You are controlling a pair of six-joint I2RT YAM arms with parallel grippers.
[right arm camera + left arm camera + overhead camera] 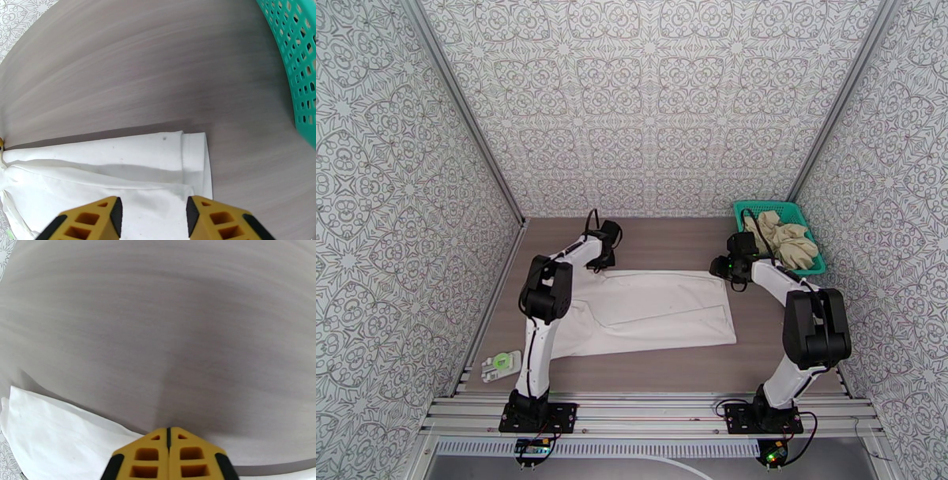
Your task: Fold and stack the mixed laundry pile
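Laundry is split: we see the white T-shirt (648, 312) flat, softly creased on the woodgrain desk (671, 237), and the beige garment (790, 241) crumpled in the teal mesh basket (758, 208). Left pincer (168, 432) clenched at the shirt's far edge, cloth between its tips unclear; right pincer (154, 206) released over its right end.

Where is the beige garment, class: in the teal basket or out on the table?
In the basket. The beige garment lies crumpled, not folded, within the teal mesh basket.
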